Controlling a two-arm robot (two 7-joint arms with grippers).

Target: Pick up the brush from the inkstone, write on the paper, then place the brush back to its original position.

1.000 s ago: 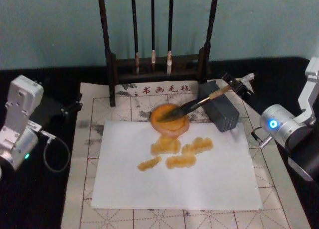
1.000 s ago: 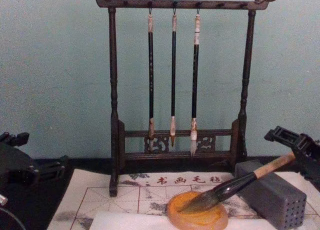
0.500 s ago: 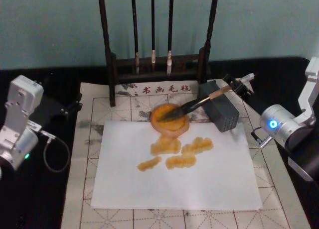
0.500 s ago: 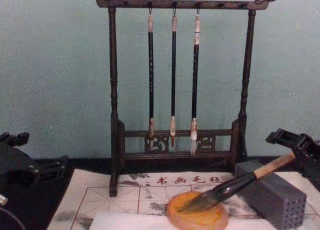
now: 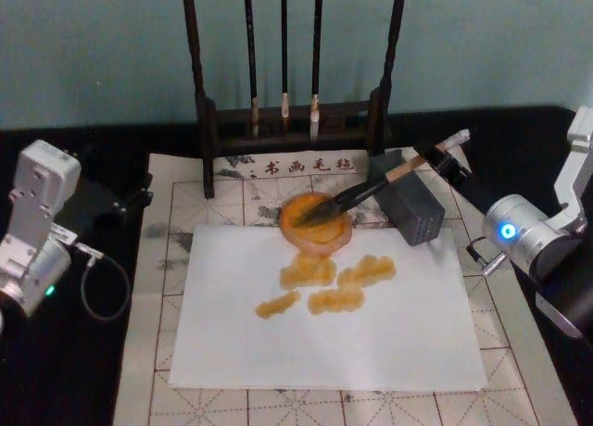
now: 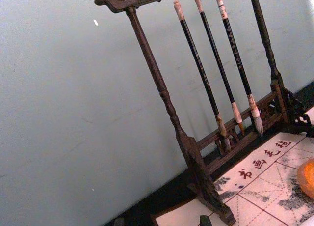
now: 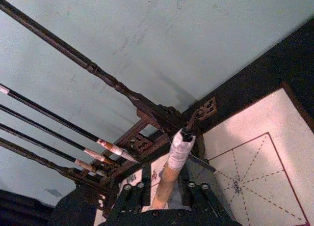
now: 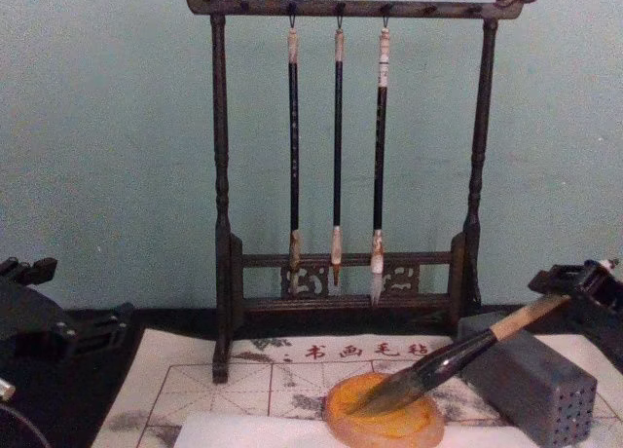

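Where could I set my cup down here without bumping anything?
The near half of the paper, below the orange marks, is bare, as is its left side. The back right is crowded: dish, brush, grey block and right gripper bunch together. The left gripper sits off the mat's left edge.

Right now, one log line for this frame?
right pincer closing, astride brush handle | bristles in inkstone | handle over grey block | left pincer parked left
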